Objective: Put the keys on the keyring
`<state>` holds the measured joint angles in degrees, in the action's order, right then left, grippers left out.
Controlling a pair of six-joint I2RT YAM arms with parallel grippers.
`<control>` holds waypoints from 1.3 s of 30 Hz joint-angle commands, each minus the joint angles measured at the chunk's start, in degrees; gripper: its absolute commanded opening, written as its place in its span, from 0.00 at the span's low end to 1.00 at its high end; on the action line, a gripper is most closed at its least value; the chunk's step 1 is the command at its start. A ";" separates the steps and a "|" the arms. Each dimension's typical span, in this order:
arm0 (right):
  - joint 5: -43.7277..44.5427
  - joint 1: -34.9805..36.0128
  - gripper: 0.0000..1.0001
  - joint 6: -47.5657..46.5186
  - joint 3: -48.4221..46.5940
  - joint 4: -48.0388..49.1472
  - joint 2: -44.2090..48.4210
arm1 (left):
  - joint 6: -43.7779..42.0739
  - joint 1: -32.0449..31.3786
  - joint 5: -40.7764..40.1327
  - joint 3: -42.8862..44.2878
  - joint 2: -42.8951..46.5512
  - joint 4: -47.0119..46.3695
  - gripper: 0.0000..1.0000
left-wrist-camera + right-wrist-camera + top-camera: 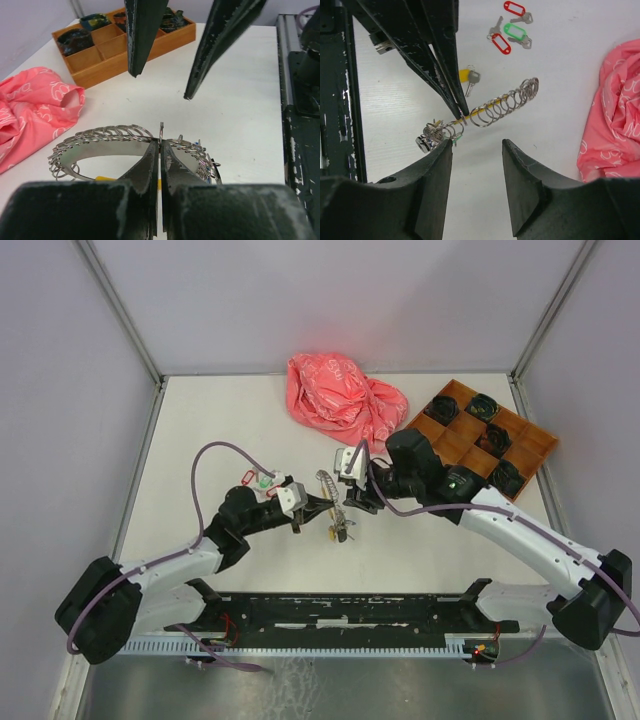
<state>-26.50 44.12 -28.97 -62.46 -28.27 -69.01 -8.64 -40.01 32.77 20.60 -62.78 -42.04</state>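
Right wrist view: shows left pincer (461, 116) clamped shut on the keyring (490, 111), with right pincer (476, 143) agape and empty just short of it. Puts red- and green-tagged keys (510, 32) loose on the table (560, 150), well beyond the left pincer's tips, and yellow-tagged key (469, 76) beside those tips, seemingly apart from the ring. Judged early: no tagged key visibly threaded, all threading left. Left wrist view: hides the loose keys, adds the pinch point edge-on. Top external: gives layout only, ring detail too small.
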 commanded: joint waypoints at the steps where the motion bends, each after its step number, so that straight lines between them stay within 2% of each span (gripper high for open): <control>1: 8.67 0.01 0.56 12.10 0.00 4.27 0.59 | 3.90 -0.24 -9.49 0.81 3.45 -1.48 0.03; 3: 11.06 0.01 0.61 14.88 -0.59 3.82 -0.23 | 5.74 -0.20 -15.19 1.60 4.84 1.42 0.03; 4: 11.38 0.00 0.62 15.89 -0.65 3.80 -0.65 | 7.52 -0.24 -20.52 1.94 5.85 2.96 0.03; 8: 11.08 0.00 0.62 19.65 0.87 6.78 -3.25 | 15.57 -0.23 -34.13 3.96 9.77 11.21 0.03; 11: 9.53 0.01 0.61 22.86 0.33 8.72 -7.01 | 20.30 -0.24 -43.55 7.43 11.98 22.12 0.03; 18: 4.49 0.86 0.60 26.50 -0.99 14.93 -18.77 | 28.38 -0.24 -59.85 16.15 14.85 46.67 0.03; 24: 6.29 3.51 0.58 29.67 0.18 27.04 -27.68 | 29.00 -0.10 -65.43 23.96 15.97 64.05 0.03; 29: 6.97 4.81 0.57 31.42 -1.39 35.77 -34.99 | 26.50 0.71 -68.70 27.92 16.97 73.58 0.03; 35: 12.16 7.72 0.57 32.09 -5.57 36.91 -42.87 | 22.83 2.93 -70.34 27.54 19.41 75.51 0.03; 39: 18.00 9.84 0.59 31.67 -5.88 36.24 -45.04 | 21.83 4.83 -67.63 25.92 19.32 73.86 0.03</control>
<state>-15.03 51.81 2.20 -65.67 5.19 -112.99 15.84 -36.84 -34.59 45.98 -44.07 34.00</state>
